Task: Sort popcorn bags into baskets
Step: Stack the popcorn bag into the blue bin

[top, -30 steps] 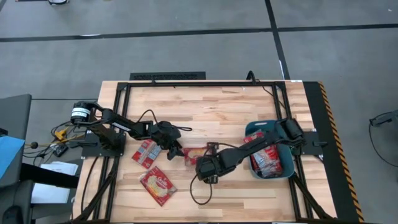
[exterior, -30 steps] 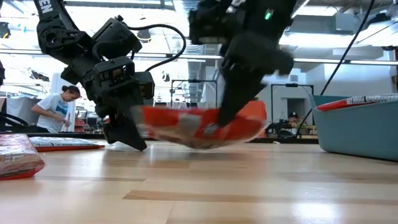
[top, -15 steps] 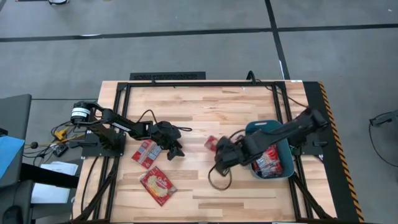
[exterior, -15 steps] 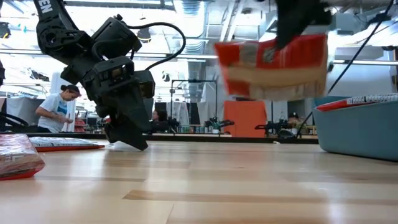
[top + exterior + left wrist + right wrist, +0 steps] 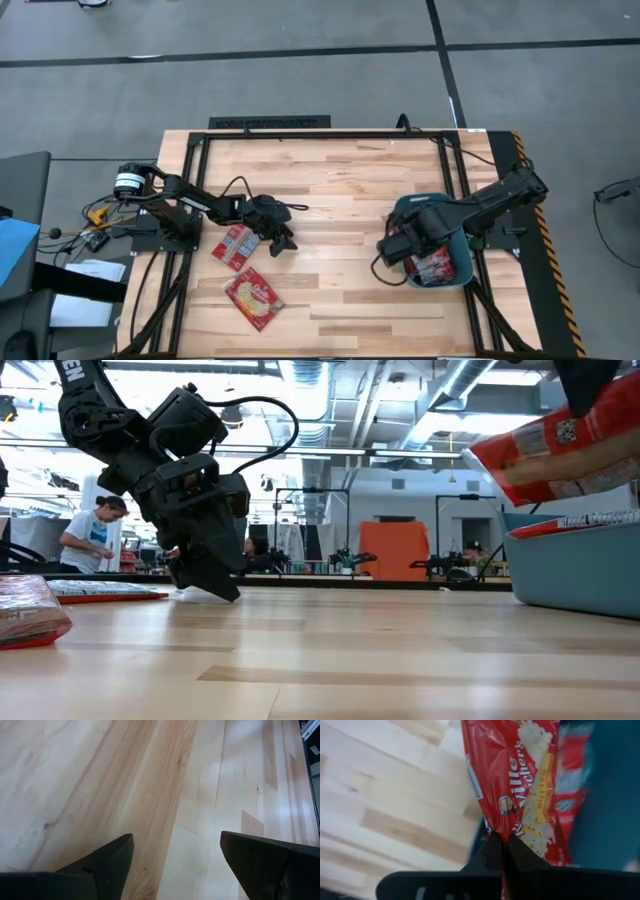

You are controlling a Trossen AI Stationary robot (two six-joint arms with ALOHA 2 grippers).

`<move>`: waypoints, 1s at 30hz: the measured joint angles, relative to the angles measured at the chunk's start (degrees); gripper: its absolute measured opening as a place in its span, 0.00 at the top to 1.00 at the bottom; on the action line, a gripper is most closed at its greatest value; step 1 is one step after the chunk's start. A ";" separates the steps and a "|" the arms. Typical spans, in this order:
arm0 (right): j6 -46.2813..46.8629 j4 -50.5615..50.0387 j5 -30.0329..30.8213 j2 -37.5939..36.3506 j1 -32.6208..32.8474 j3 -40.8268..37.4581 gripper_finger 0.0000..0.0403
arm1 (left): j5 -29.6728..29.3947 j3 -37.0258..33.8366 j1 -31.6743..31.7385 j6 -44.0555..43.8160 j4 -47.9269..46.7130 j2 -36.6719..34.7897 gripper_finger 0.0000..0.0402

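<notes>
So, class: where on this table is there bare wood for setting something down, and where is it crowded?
Bare wood lies between the left gripper and the teal basket, and along the far edge. It is crowded at the basket, where the right gripper holds a popcorn bag, and by two bags at the left.

Right gripper (image 5: 501,851) carried popcorn bag (image 5: 520,785) (pinched) over basket (image 5: 461,270).

Robotics lab, exposed ceiling ducts (image 5: 330,400), more arm rigs (image 5: 345,557) behind

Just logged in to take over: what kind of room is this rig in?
Probably a robotics lab or workshop: exposed ceiling ducts, more equipment stands beyond the table, a person seated at a bench, and taped lines across the concrete floor.
</notes>
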 joint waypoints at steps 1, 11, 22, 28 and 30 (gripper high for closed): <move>0.66 0.23 -0.97 0.52 0.00 0.09 0.99 | 0.00 0.00 0.00 0.01 0.00 0.00 0.28; 2.57 -0.35 -6.19 11.62 -0.63 0.09 0.99 | -0.35 0.00 0.00 0.23 0.07 0.00 0.28; 2.82 -0.38 -10.25 20.01 -1.24 -0.42 0.99 | -0.39 0.00 0.00 0.38 0.13 0.00 0.28; 4.86 -0.35 -10.38 19.83 -2.49 -2.44 0.89 | -0.39 0.00 0.00 0.38 0.09 0.00 0.28; 4.88 -0.15 -10.29 18.89 -2.76 -3.34 0.85 | -0.42 0.00 0.00 0.44 0.09 0.00 0.28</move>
